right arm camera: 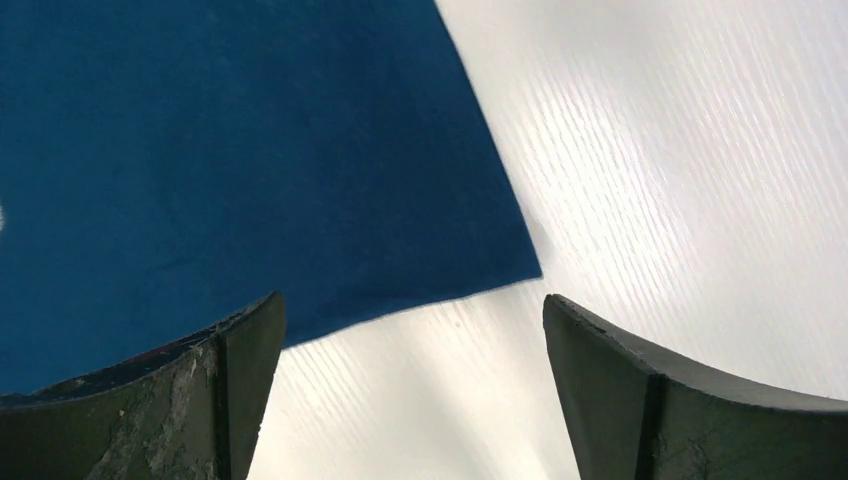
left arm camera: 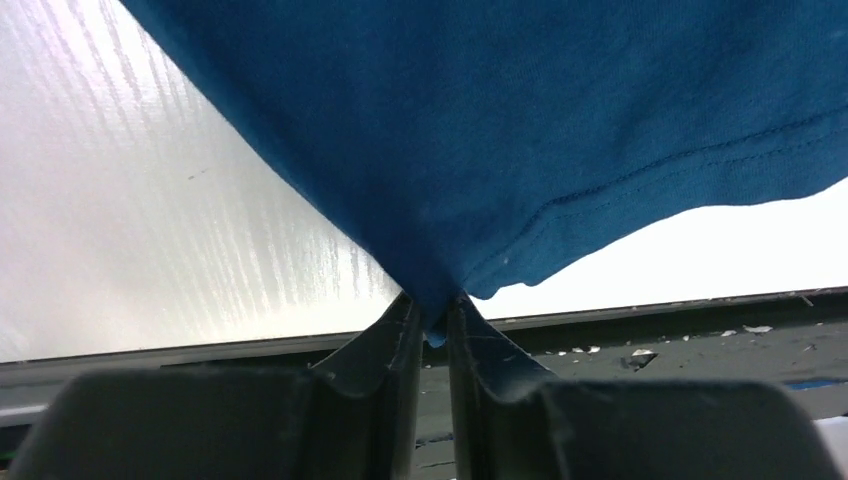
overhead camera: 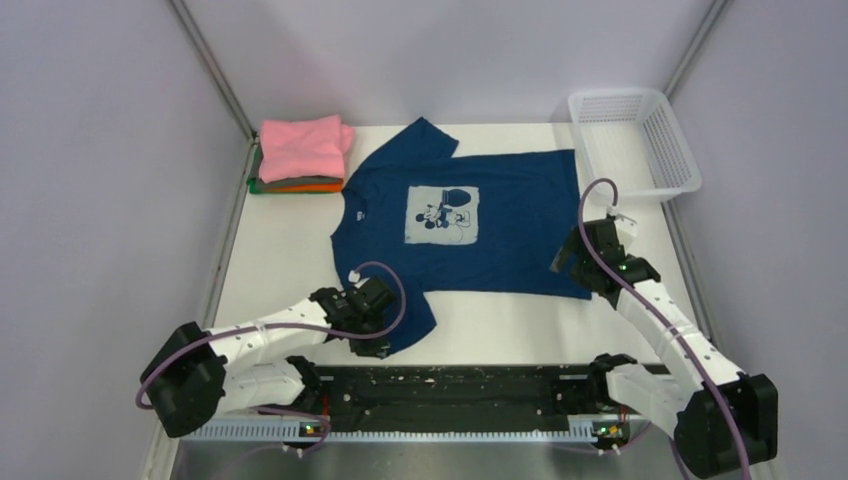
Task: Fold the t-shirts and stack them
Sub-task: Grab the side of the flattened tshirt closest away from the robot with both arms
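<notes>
A navy blue t-shirt (overhead camera: 470, 225) with a white cartoon chest print lies spread flat on the white table, collar to the left. My left gripper (overhead camera: 368, 332) is shut on the near sleeve of the shirt; the left wrist view shows blue cloth (left arm camera: 520, 130) pinched between the fingers. My right gripper (overhead camera: 572, 262) is open and empty, above the shirt's near hem corner (right arm camera: 505, 255). A stack of folded shirts stands at the back left: pink (overhead camera: 303, 146) on top, orange (overhead camera: 318, 186) and green (overhead camera: 262, 186) edges below.
A white plastic mesh basket (overhead camera: 634, 142) stands at the back right corner. The black rail (overhead camera: 450, 395) with both arm bases runs along the near edge. Grey walls close in on the left, right and back.
</notes>
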{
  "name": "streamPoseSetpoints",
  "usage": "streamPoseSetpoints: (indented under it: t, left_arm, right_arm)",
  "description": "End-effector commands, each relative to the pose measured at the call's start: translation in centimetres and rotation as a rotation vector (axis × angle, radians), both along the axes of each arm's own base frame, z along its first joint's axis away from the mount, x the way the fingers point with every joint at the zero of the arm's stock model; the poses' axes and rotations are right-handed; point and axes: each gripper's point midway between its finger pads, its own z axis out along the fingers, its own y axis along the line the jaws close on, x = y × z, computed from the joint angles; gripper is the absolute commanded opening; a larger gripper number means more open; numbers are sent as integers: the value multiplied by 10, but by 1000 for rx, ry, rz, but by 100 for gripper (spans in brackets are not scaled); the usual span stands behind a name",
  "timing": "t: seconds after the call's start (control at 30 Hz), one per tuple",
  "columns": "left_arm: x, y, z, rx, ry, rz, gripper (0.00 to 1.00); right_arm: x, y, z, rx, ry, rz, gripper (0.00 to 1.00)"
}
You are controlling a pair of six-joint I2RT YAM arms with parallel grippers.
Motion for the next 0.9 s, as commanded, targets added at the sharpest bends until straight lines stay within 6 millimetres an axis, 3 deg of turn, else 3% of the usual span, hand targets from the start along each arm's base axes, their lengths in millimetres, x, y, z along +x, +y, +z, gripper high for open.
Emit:
streamPoseSetpoints:
  t: [0.0, 0.03, 0.17, 0.37, 0.43, 0.7, 0.87]
  left_arm:
    - [11, -1, -11, 27, -37, 24, 8]
    - [14, -2, -9, 27, -45, 28, 0]
    - [22, -6, 3, 7, -90, 27, 0]
    - [21, -11, 23, -80, -135, 26, 0]
    - [18, -11, 26, -98, -131, 31, 0]
    - [6, -4, 30, -119, -114, 44, 0]
    - [3, -2, 31, -128, -111, 54, 0]
  right_arm:
    - [-21, -19, -6, -30, 15, -112, 98]
    - [-26, -20, -10, -26, 20, -129, 98]
    - [-38, -25, -22, 0, -5, -190, 93]
    - [-19, -20, -38, 52, -140, -195, 71]
    - [-22, -23, -49, 44, -121, -213, 67]
    - [-26, -27, -70, 25, -72, -246, 56]
    - [-26, -23, -77, 50, -79, -244, 56]
